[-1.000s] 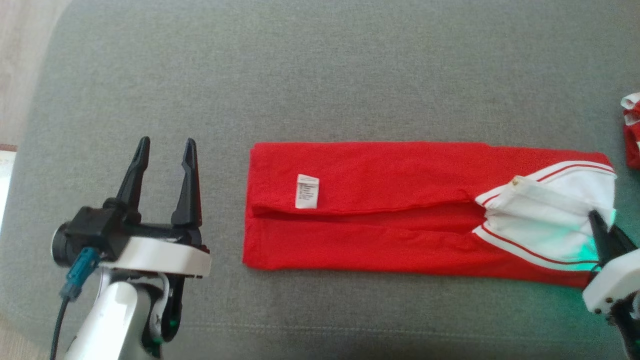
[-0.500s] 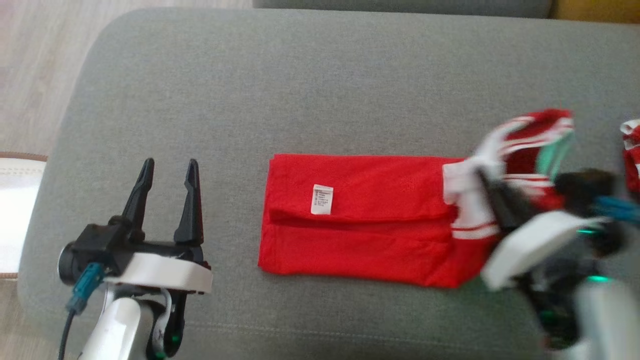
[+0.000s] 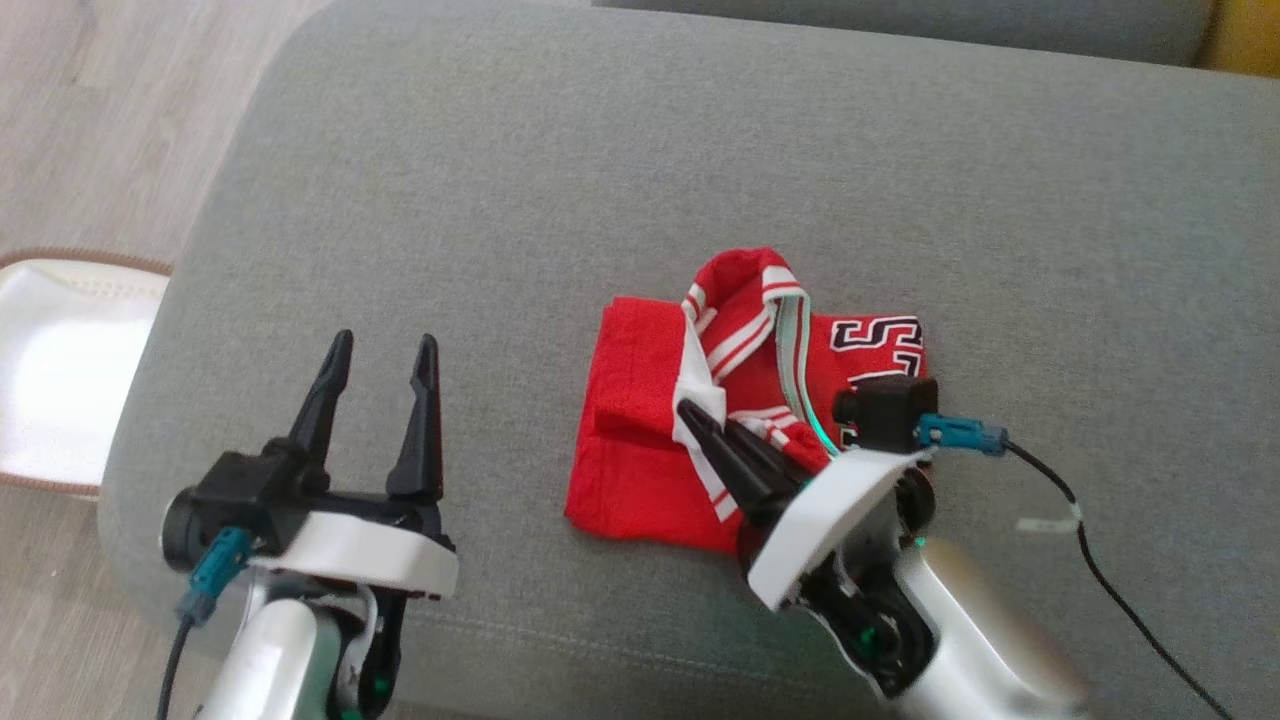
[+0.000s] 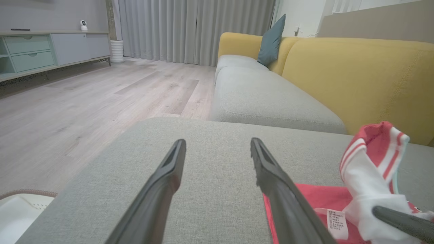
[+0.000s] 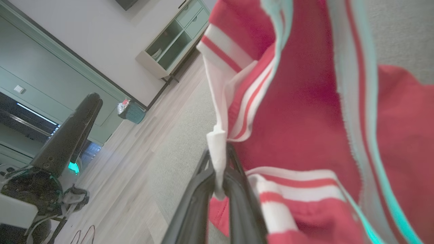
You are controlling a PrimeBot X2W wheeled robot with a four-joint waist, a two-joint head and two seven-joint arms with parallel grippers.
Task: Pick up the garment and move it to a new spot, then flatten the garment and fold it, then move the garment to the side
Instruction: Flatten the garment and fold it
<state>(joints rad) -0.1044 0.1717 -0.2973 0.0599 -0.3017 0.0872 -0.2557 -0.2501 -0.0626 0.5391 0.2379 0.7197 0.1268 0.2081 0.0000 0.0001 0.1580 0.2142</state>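
Observation:
The garment is a red jersey with white striped trim, lying on the grey cushion. Its right end is lifted and doubled over toward the left, so black-and-white lettering shows. My right gripper is shut on the white trim, holding that end above the lower layer. In the right wrist view the white edge is pinched between the fingertips of the right gripper, with the garment draped beyond. My left gripper stands open left of the garment, holding nothing. In the left wrist view the left gripper is open and the garment rises at the right.
A white cushion-like object lies on the wood floor off the grey cushion's left edge. A yellow sofa with a teal pillow stands behind. My right wrist's black cable trails across the cushion at the right.
The right gripper has carried the garment's white-trimmed end up and leftward over the red body, halving its length. The head camera has shifted. The left gripper stays open.

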